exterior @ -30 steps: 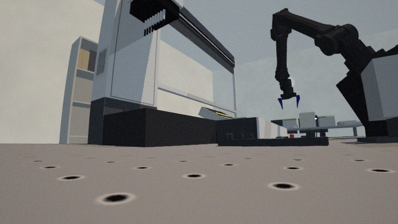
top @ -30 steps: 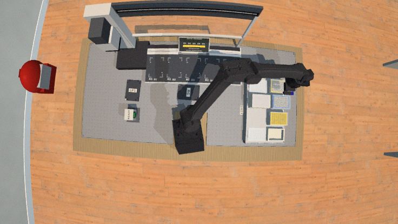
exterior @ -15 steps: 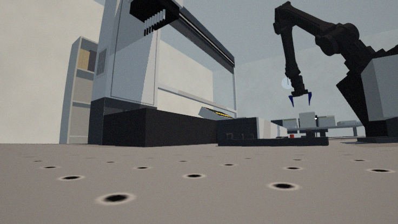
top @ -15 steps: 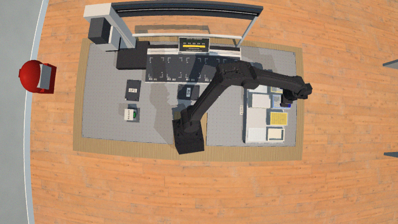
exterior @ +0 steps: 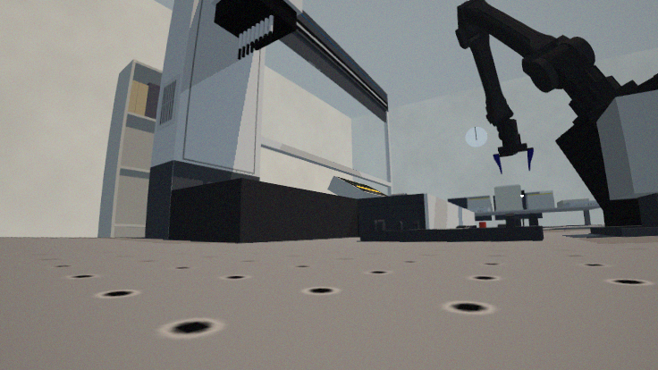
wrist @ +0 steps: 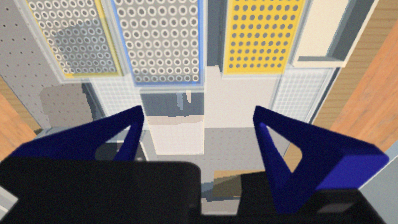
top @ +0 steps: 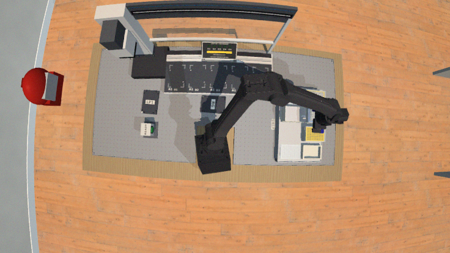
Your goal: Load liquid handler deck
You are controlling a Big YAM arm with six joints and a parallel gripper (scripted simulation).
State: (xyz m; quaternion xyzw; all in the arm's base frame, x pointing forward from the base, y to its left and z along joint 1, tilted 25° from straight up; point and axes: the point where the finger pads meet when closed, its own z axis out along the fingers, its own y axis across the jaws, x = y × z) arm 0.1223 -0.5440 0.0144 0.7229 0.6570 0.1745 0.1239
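Note:
My gripper (wrist: 198, 111) is open and empty, hanging well above the SHELF (top: 300, 125); it also shows in the side view (exterior: 512, 158) and from above (top: 317, 128). In the wrist view a yellow-framed rack (wrist: 75, 37) and a blue-framed rack (wrist: 159, 40) both show pale rings on grey. A yellow rack (wrist: 262, 35) shows its coloured plate with dark holes; from above it lies just under the gripper (top: 315, 135). A pale lidded item (wrist: 175, 127) lies below, between my fingers' lines. I cannot read any labels. Deck positions D2 (top: 193, 78) and D3 (top: 217, 78) are empty.
Lid park LP1 (top: 150, 99) and the READY key (top: 148, 129) lie left of the arm's base, the regrip nest RG between the base and the deck. A cream-topped item (wrist: 325, 32) sits beyond the yellow rack. The liquid handler's gantry (top: 210, 12) stands at the back.

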